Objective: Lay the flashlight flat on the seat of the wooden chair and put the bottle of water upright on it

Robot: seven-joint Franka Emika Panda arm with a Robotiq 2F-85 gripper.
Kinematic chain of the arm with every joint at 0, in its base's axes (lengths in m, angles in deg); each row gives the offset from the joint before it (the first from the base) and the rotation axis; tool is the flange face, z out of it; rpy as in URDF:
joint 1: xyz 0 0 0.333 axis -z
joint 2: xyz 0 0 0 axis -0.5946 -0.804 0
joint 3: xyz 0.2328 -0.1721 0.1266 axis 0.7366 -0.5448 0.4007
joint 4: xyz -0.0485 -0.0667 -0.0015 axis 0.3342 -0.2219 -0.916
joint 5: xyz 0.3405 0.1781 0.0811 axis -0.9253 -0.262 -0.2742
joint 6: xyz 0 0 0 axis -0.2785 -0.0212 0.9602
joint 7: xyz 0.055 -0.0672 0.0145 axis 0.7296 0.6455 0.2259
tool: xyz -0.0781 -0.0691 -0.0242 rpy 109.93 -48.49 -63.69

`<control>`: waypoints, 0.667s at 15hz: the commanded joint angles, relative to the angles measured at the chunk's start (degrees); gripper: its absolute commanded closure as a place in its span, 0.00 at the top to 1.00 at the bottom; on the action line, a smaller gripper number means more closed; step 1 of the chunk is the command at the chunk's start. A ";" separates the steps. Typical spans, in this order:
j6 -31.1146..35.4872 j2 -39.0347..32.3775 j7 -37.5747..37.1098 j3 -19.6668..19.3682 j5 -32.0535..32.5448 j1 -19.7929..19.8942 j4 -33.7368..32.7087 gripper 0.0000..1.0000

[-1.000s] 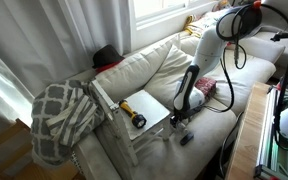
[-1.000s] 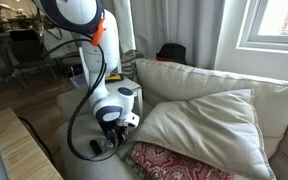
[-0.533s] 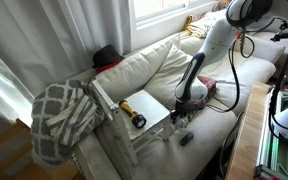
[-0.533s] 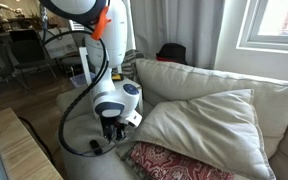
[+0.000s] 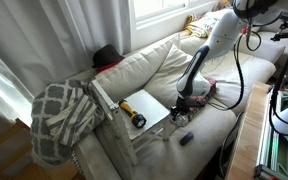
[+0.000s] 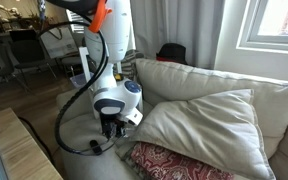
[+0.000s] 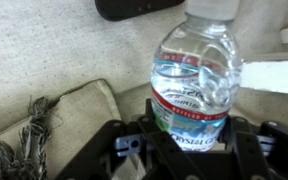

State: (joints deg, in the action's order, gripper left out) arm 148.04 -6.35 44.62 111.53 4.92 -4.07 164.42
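Observation:
The flashlight (image 5: 132, 115), yellow with a black head, lies flat on the pale seat of the wooden chair (image 5: 156, 104). My gripper (image 5: 184, 106) hangs over the sofa just right of the seat, and it also shows low beside the cushions in an exterior view (image 6: 114, 126). In the wrist view the gripper (image 7: 189, 142) is shut on the bottle of water (image 7: 196, 72), a clear bottle with a red-edged label. Black fingers (image 7: 112, 138) press on both sides of the label. The bottle's cap end points away from the camera.
A grey-and-white patterned blanket (image 5: 62, 115) hangs on the chair's left side. A small dark gadget (image 5: 185, 138) lies on the sofa by the gripper and shows again at the top of the wrist view (image 7: 134, 8). A red patterned cushion (image 6: 174, 162) and big cream cushions (image 6: 199, 115) lie nearby.
The arm has risen a little over the sofa with the bottle still gripped. The flashlight has not moved.

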 commanded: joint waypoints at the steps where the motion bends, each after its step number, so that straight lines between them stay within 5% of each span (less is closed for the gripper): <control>1: -0.23 -0.17 0.25 -0.12 -0.40 -0.34 -0.41 0.27; 6: -2.98 3.09 0.52 4.97 -2.27 7.38 2.33 0.27; 10: -12.41 8.82 -0.23 7.51 -5.66 12.52 4.74 0.27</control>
State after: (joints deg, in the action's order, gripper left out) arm 142.77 -3.32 44.52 116.55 2.32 3.54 165.30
